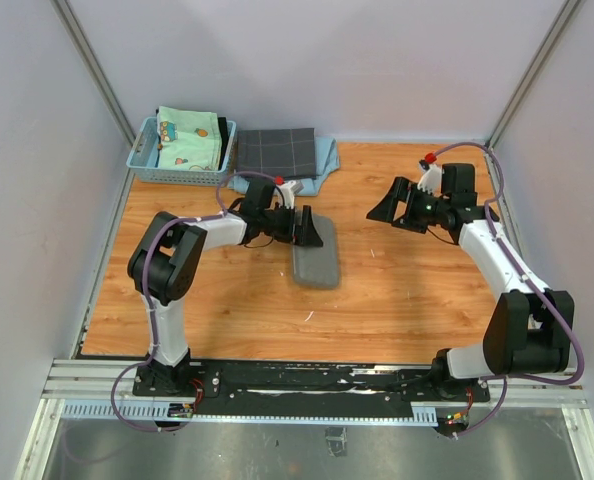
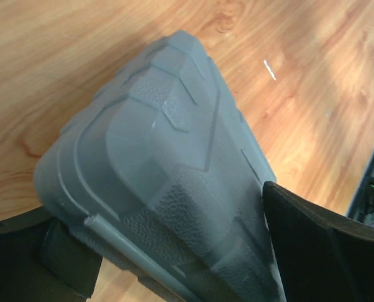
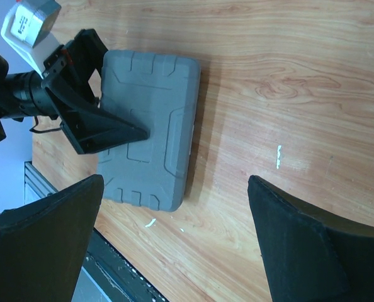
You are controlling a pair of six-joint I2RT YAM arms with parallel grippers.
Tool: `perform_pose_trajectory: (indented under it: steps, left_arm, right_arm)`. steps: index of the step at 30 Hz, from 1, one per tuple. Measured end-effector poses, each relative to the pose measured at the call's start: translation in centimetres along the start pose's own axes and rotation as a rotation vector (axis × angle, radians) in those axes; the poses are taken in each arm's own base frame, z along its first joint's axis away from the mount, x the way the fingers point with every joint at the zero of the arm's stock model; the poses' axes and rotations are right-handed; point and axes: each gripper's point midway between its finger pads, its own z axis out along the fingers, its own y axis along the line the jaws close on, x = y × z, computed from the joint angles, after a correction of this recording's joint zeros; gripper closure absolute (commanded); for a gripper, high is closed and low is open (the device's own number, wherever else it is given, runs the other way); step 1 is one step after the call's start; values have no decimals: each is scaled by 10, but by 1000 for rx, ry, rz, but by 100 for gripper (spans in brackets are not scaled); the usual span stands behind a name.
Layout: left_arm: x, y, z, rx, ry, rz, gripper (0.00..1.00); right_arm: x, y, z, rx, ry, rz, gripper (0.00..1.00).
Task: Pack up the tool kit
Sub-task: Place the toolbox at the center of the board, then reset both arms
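The tool kit (image 1: 317, 265) is a flat grey case lying closed on the wooden table, near the centre. It fills the left wrist view (image 2: 155, 126) and shows in the right wrist view (image 3: 155, 94). No pink-and-black tools are in view. My left gripper (image 1: 310, 230) is at the case's far end with its jaws wide apart (image 2: 168, 226). One of its fingers (image 3: 111, 129) lies over the lid and the other is at the far left edge. My right gripper (image 1: 392, 208) is open and empty above bare table to the right of the case (image 3: 174, 182).
A light blue basket (image 1: 142, 160) holding a green patterned cloth (image 1: 189, 135) stands at the back left. A dark checked folded cloth (image 1: 275, 152) lies beside it on a light blue cloth (image 1: 325, 165). Walls close in three sides. A metal rail (image 1: 297, 385) runs along the near edge.
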Motion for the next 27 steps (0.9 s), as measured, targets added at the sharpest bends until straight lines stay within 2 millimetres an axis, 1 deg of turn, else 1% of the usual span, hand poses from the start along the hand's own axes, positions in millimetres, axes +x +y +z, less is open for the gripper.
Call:
perform_pose_trajectory:
  steps: [6, 10, 13, 16, 19, 22, 27]
  left_arm:
    - [-13, 17, -1, -114, -22, 39, 1]
    - [-30, 29, -5, -197, -58, 86, 1]
    - [-45, 34, -12, -258, -94, 122, 1]
    - [-58, 35, -22, -306, -130, 159, 1]
    - [-69, 35, -32, -351, -160, 195, 1]
    - [-80, 31, -45, -384, -191, 237, 1]
    - [-103, 16, -68, -413, -256, 312, 1]
  right_arm:
    - [10, 0, 2, -10, 23, -1, 2]
    - [19, 3, 6, -20, 48, -17, 2]
    - [34, 7, 13, -31, 87, -29, 2]
    - [51, 7, 23, -36, 133, -29, 2]
    - [63, 4, 33, -31, 173, -25, 2]
    - [66, 0, 41, -28, 186, -23, 2]
    - [77, -11, 56, -19, 212, -17, 2]
